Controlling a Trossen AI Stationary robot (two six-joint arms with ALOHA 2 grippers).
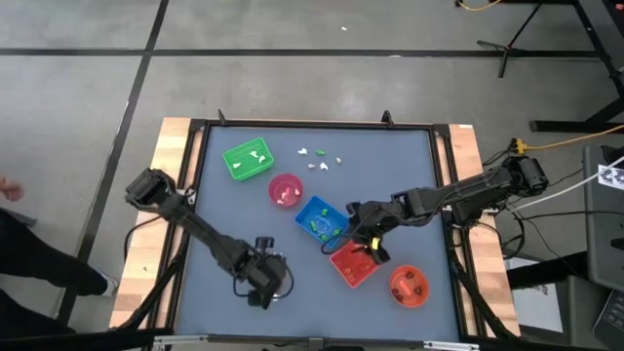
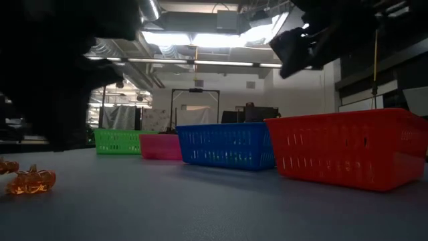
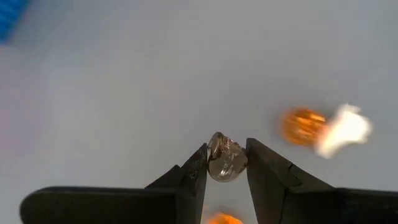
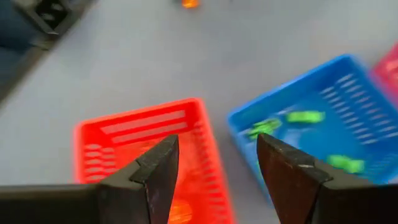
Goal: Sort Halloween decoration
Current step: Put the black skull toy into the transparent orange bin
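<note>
The room is a workshop with a grey concrete floor crossed by dark seams, strip lights overhead and a dark frame standing against the far wall in the low view. The table (image 1: 244, 214) has a blue-grey matte top edged with pale wood.

On it, from the far left toward the near right, sit a green tray (image 1: 248, 159), a pink bowl (image 1: 285, 190), a blue tray (image 1: 322, 219) holding green trinkets (image 4: 305, 116), a red tray (image 1: 353, 263) and an orange bowl (image 1: 409, 285). A loose cluster of white trinkets (image 1: 319, 157) lies on the bare top near the far edge, apart from the containers.

The right gripper (image 4: 214, 163) hangs above the gap between the red and blue trays, its fingers spread wide with nothing between them. The left gripper (image 3: 226, 167) is low over the near-left part of the table, its fingers closed in on a small translucent brownish trinket (image 3: 225, 158). Just beyond it on the surface lie an orange trinket (image 3: 302, 126) touching a white one (image 3: 346, 129).
</note>
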